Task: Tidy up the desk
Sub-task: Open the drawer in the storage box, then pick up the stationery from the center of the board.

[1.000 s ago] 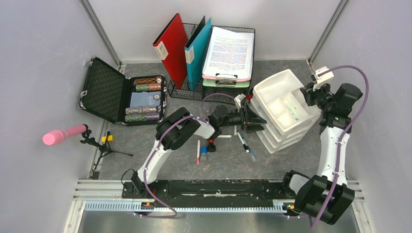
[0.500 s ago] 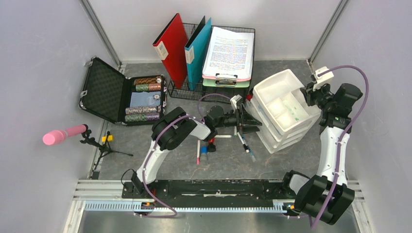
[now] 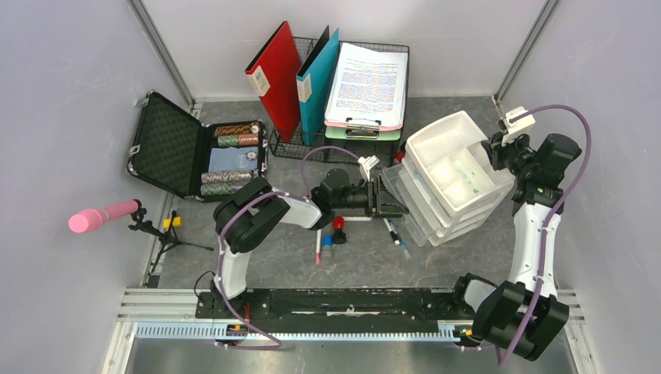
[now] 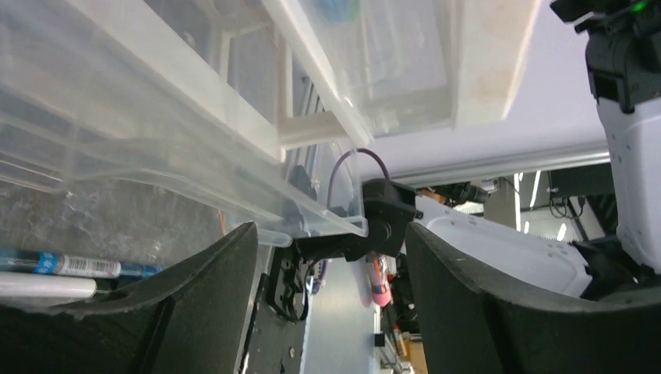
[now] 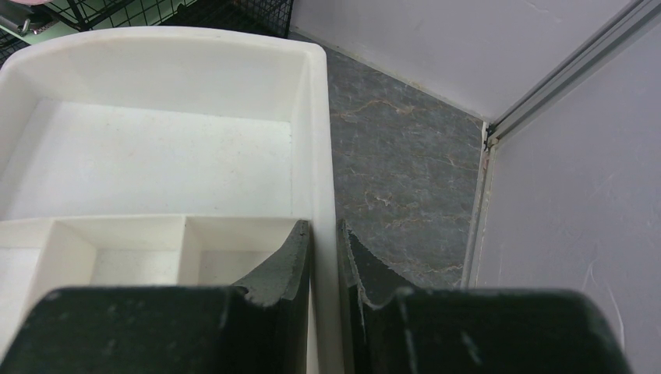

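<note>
The dark-grey stone-look desk carries a white drawer unit at the right. My right gripper is shut on the right rim of its top tray, one finger inside and one outside the wall. My left gripper is open at the unit's left side, where a clear drawer stands pulled out. In the left wrist view the drawer's front lip sits between the wide-open fingers. Pens and markers lie loose on the desk in front.
An open black foam-lined case with chips sits at the left. A wire rack holds a red folder, a teal folder and a clipboard with papers. A pink microphone stands at the left edge. The rail runs along the front.
My left gripper has drawn back to the left, and the clear drawer has come out with it. The right arm has not moved.
</note>
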